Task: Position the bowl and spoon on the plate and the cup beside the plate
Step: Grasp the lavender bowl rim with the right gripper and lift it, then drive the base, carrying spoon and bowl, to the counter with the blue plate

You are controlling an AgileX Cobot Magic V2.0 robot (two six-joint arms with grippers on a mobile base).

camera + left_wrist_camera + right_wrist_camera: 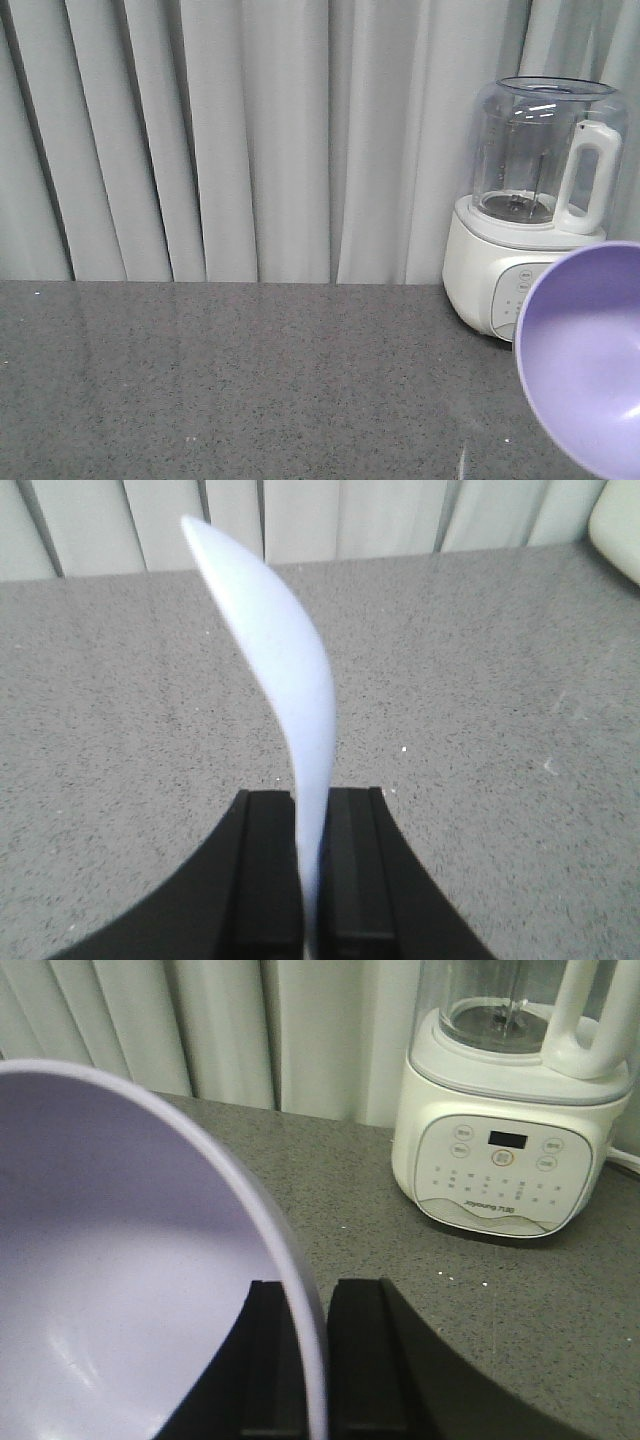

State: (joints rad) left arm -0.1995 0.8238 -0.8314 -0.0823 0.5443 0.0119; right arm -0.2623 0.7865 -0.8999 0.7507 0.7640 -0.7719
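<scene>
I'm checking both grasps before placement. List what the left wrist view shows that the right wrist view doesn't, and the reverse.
Left wrist only: the pale blue plate, edge-on, rim pinched in the left gripper. Right wrist only: the purple bowl, rim clamped in the right gripper, and the blender's jug and control panel. Both: grey countertop, pale curtain behind, a gripper shut on a dish rim.

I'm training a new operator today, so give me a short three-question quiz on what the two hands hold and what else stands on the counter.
1. True or false: the left hand grips the plate by its rim.
2. The right hand holds: A cup, B bowl, C spoon?
3. Fill in: before the curtain stands a white ____.
Key: 1 true; 2 B; 3 blender.
</scene>
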